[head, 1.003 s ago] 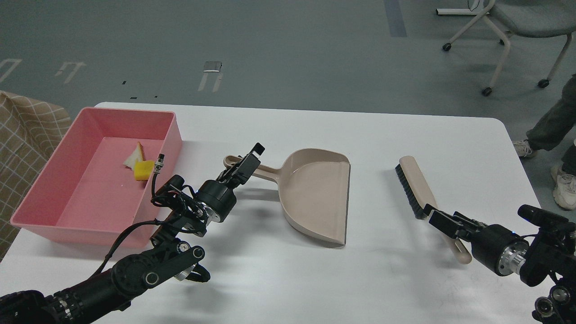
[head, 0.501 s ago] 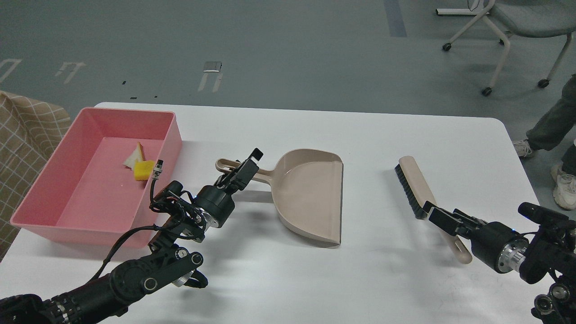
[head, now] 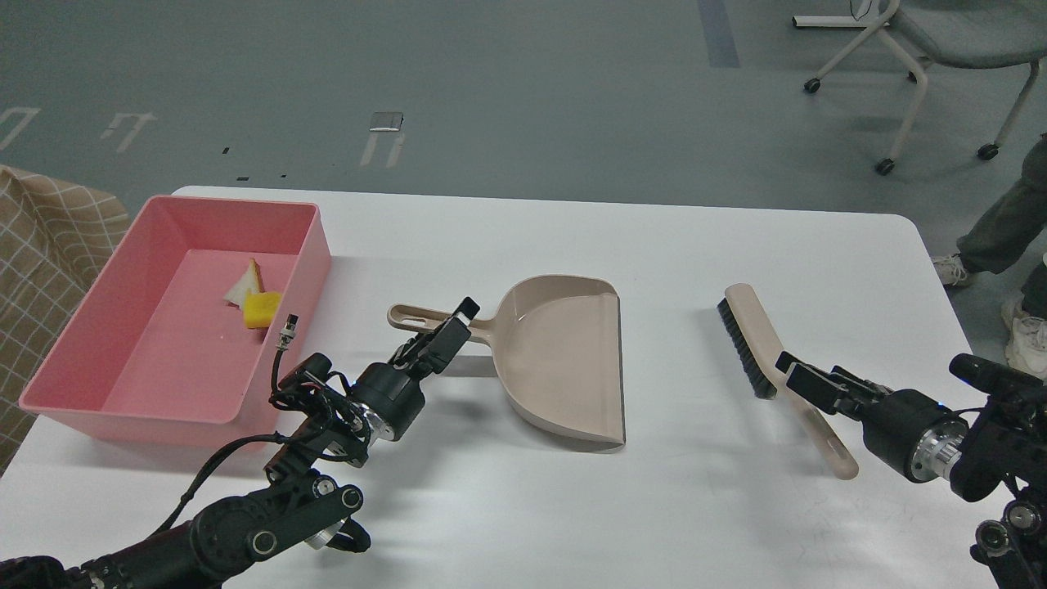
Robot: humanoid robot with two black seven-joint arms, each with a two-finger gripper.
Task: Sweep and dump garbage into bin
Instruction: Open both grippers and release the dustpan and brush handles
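The pink bin stands at the table's left edge. The yellow sponge block and the white bread slice lie inside it, toward its far end. The beige dustpan lies on the table in the middle, with its handle pointing left. My left gripper is open at that handle. The beige brush with black bristles lies on the table at the right. My right gripper is open just over the brush's handle, and the handle's end shows beyond it.
A checked cloth hangs left of the table. A wheeled chair and a person's legs are off the table's right side. The white table has bare surface in front and between dustpan and brush.
My left gripper has pulled the dustpan left and down toward me, and the pan now rests flat. My right gripper has shifted slightly up and right. The brush has not moved.
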